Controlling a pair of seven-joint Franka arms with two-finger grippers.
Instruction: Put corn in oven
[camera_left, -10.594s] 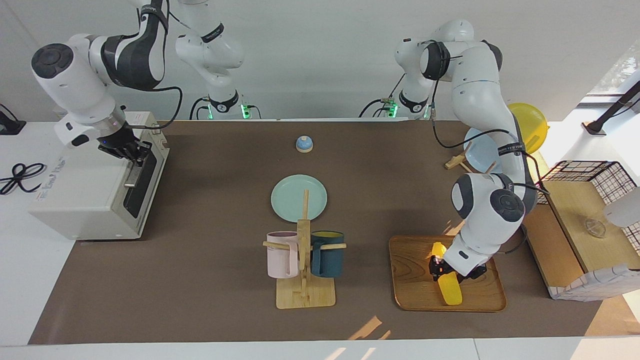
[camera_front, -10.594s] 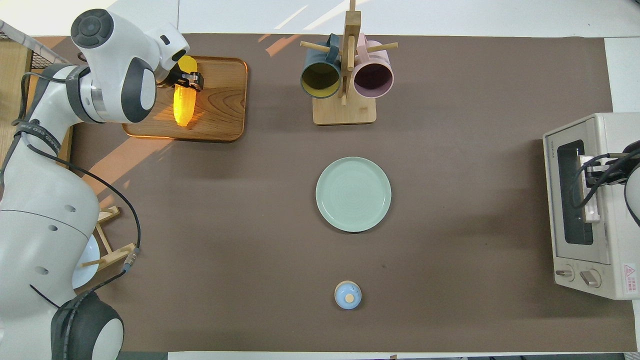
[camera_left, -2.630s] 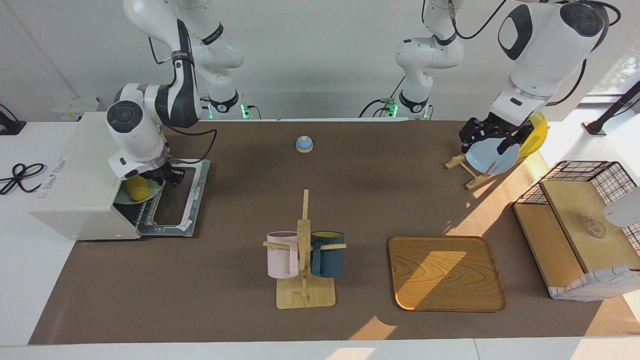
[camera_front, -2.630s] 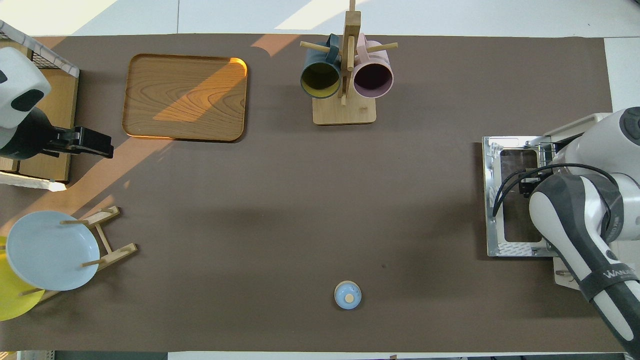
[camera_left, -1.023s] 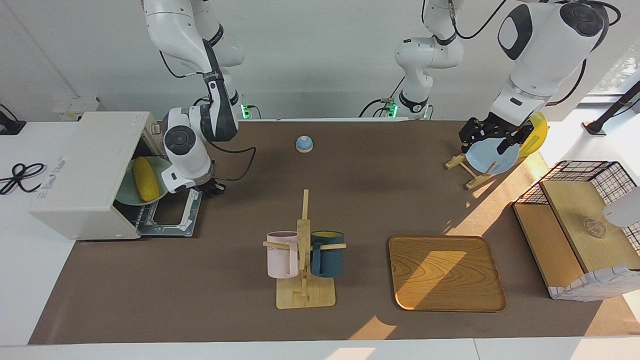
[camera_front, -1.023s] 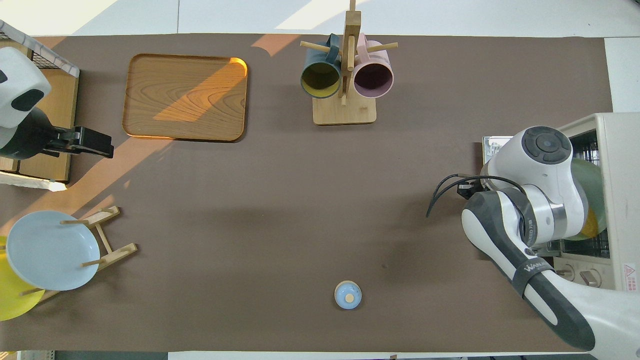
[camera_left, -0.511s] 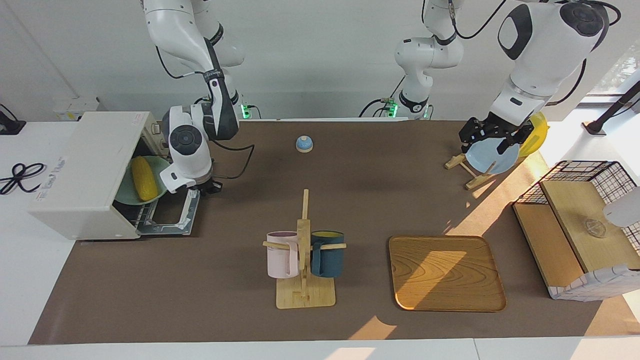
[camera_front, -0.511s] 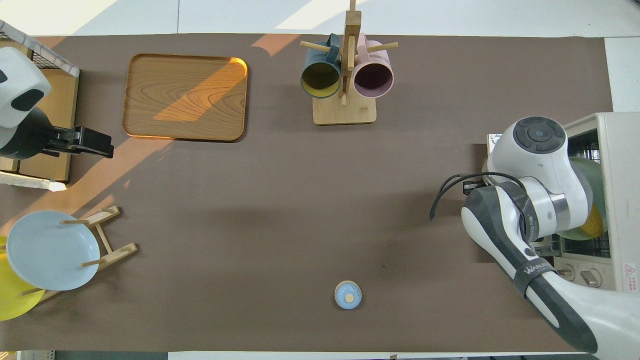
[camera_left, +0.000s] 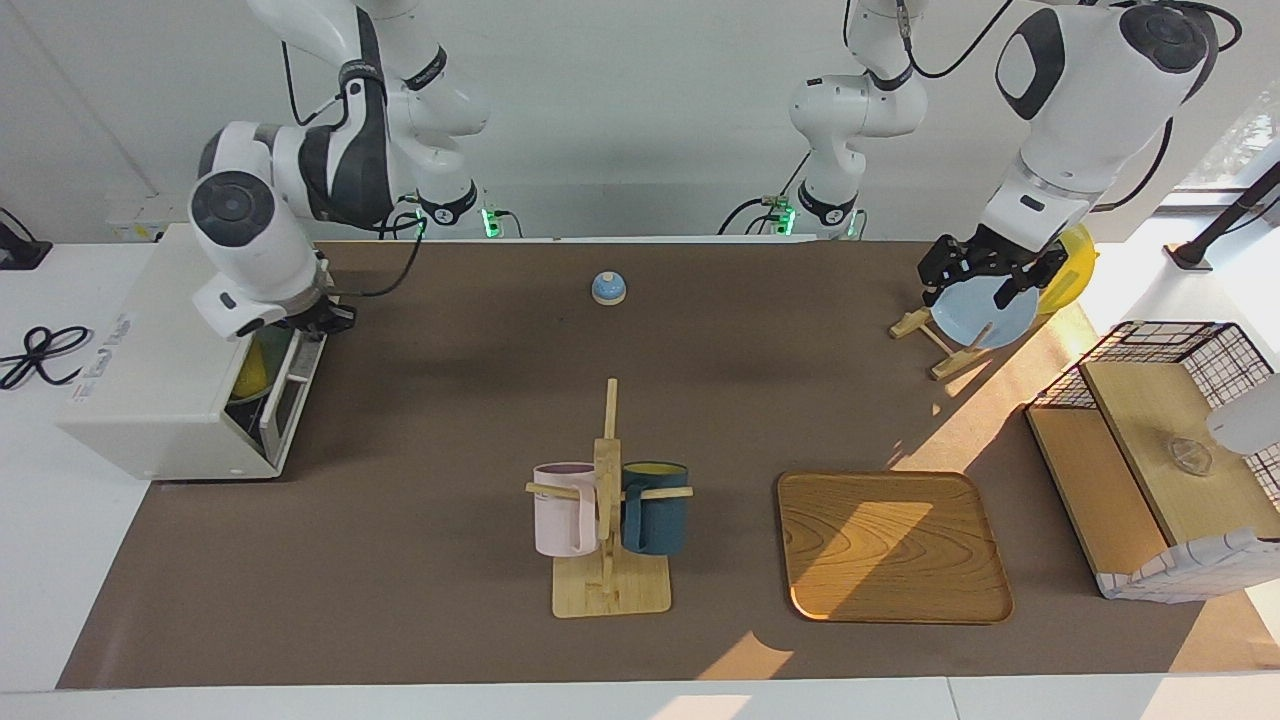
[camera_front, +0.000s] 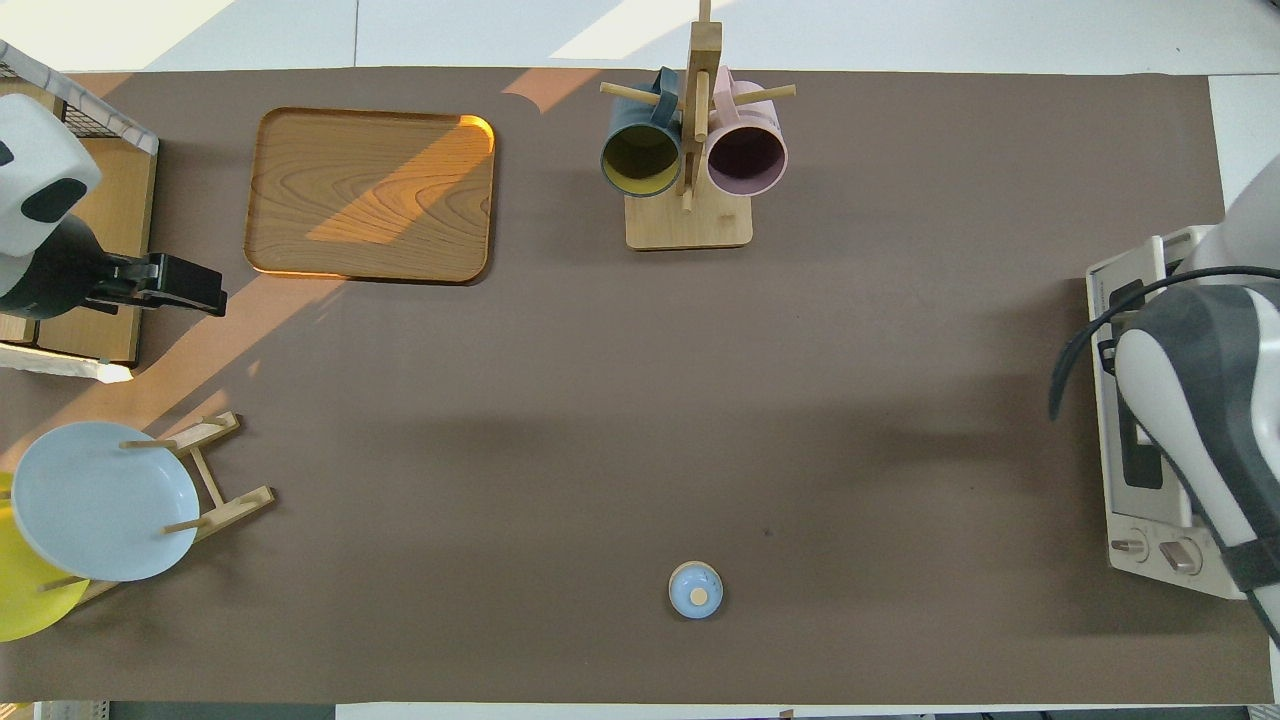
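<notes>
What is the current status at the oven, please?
Right gripper shut at the top edge of the oven door, door almost closed. Corn inside, just visible through the gap. Left gripper open, waiting beside the shelf.

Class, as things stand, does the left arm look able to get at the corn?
Probably not: the corn sits inside the oven, its door nearly closed, at the right arm's end; the left gripper hangs to the side of the light blue plate.
</notes>
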